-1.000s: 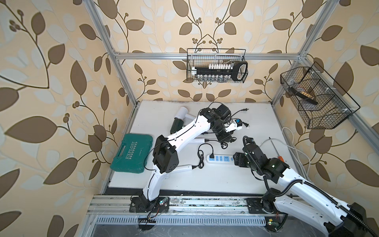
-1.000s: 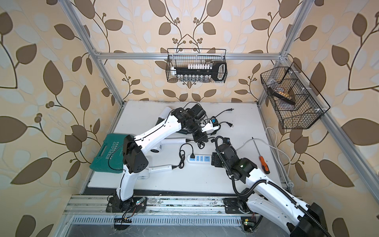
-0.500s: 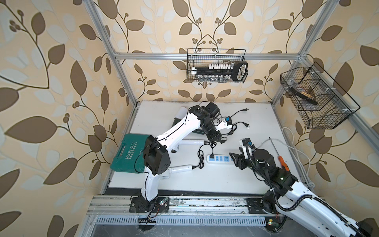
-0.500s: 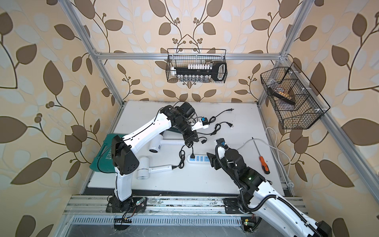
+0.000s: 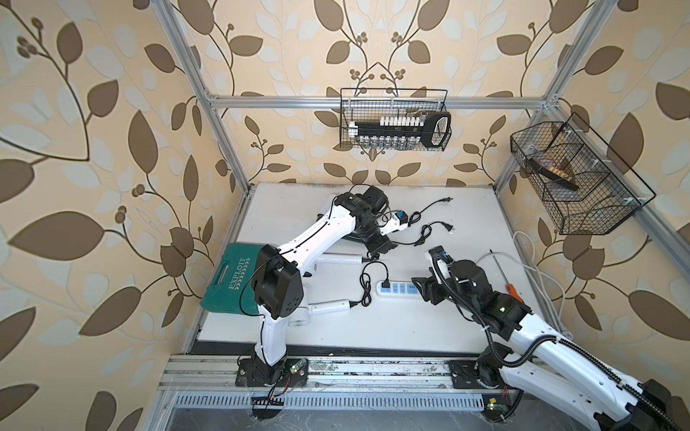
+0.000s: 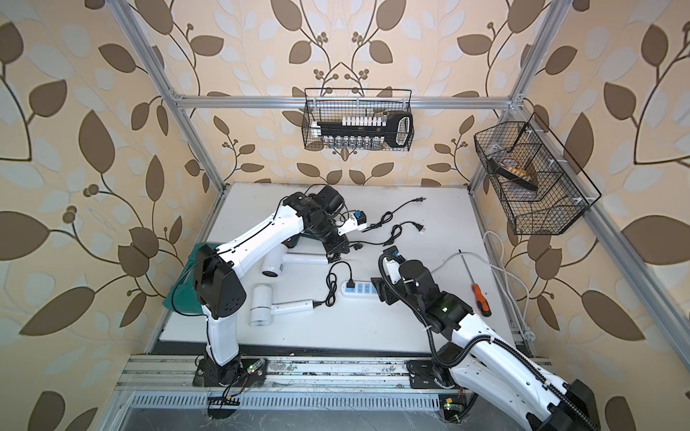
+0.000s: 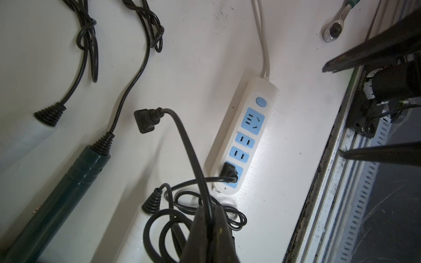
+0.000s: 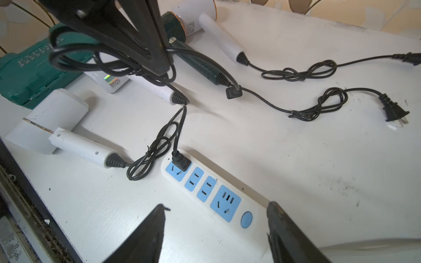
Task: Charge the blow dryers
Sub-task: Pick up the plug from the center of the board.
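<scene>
- Left gripper (image 8: pixel 163 67) is clamped on a black cord (image 7: pixel 193 154). Its plug (image 8: pixel 233 92) is unplugged and apart from the power strip (image 8: pixel 202 189).
- Right gripper (image 8: pixel 216 205) has its jaws spread wide on either side of the strip's switch end, holding nothing.
- Near white blow dryer (image 8: pixel 57 127) lies at the front of the table (image 8: pixel 296 159), plugged into the strip's end socket.
- Second white dryer (image 8: pixel 157 90), dark green dryer (image 8: pixel 198 60) and far white dryer (image 8: pixel 218 34) lie farther back.
- Two loose plugs (image 8: pixel 394 111) lie on the table.
</scene>
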Controlling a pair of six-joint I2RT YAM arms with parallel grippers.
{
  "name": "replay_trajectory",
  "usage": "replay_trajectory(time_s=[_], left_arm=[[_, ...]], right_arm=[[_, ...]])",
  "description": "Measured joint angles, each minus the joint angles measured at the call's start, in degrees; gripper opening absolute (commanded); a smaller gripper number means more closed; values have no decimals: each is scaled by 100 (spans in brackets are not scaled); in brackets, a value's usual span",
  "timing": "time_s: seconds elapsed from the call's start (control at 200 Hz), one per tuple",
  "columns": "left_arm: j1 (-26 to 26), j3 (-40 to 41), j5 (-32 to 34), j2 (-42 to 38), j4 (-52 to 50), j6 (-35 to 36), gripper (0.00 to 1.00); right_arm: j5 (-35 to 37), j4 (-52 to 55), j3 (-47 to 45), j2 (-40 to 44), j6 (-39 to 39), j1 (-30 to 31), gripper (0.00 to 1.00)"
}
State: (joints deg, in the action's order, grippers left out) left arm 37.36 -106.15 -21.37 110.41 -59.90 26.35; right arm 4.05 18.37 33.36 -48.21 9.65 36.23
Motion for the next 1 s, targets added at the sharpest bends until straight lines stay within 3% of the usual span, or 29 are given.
replay_trajectory(time_s=[0.35,0.485,0.6,0.765,1.0], left_arm=[[-109,208,-129,-450,125,-92,0],[-109,205,-308,-450,114,-101,0],[-109,197,-498,-450,98,-103,0],[-109,175,-697,-450,68,-101,0],[-109,142,-809,-450,42,-103,0]], right_arm=[[-551,-278,448,-999,-560,-9,59],[-1117,-883,446,-1165,-826,-275,41],[-1847,-1285,527,-1582,-925,-855,34],[-2315,-1397,940,-2317,-1276,-1080,35],[-2376,-1613,1058,-2629,-1491,-1086,39]])
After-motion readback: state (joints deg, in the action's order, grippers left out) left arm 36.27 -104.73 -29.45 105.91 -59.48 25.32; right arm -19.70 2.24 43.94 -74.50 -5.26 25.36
